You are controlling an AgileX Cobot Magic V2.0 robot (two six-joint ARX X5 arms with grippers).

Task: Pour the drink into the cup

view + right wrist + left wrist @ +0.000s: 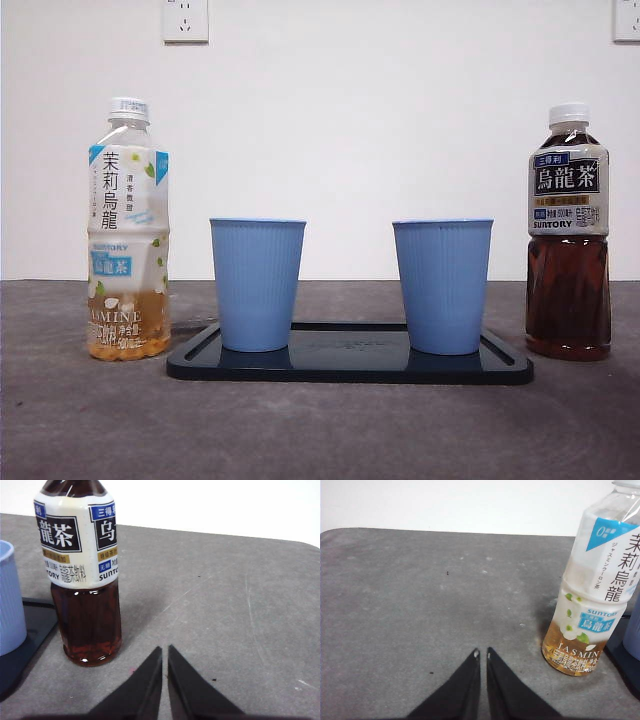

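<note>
You have not started pouring yet: both bottles stand capped and upright on the worktop. In the front view the jasmine tea bottle (127, 230) sits at 9 o'clock of the dark tray (350, 368), the oolong bottle (568, 235) at 3 o'clock. The left cup (257, 284) and right cup (442, 285) stand on the tray. Your left tool (482, 653) and right tool (165, 650) are both pinched closed, gripping nothing, each near its bottle. Everything remains: grasp, uncap, pour.

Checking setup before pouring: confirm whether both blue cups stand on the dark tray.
Yes, the left blue cup and right blue cup both stand upright on the dark tray.
</note>
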